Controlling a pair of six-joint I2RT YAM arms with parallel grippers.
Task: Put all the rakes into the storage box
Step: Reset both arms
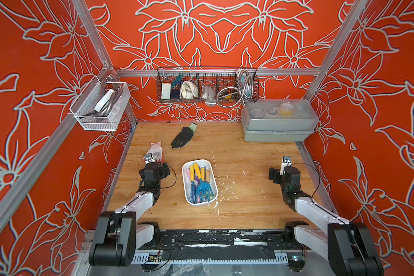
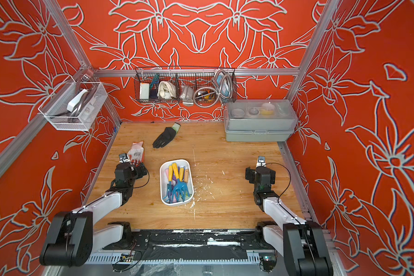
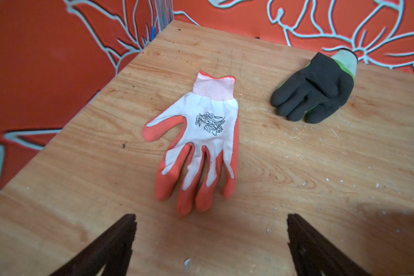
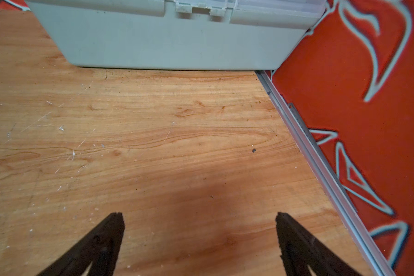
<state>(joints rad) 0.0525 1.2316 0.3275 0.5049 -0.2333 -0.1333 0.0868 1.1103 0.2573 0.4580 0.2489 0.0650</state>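
The rake (image 1: 204,188) is found laid inside the storage box (image 1: 184,178); task judged done. Flanking the box, the left gripper (image 3: 210,222) and right gripper (image 4: 200,219) are spread wide, empty.

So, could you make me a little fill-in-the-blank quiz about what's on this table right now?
1. The rake lies ___ the storage box.
2. The left gripper and the right gripper are both ___.
3. The orange-and-white glove lies just in front of the ___ gripper.
Missing words: inside; open; left.
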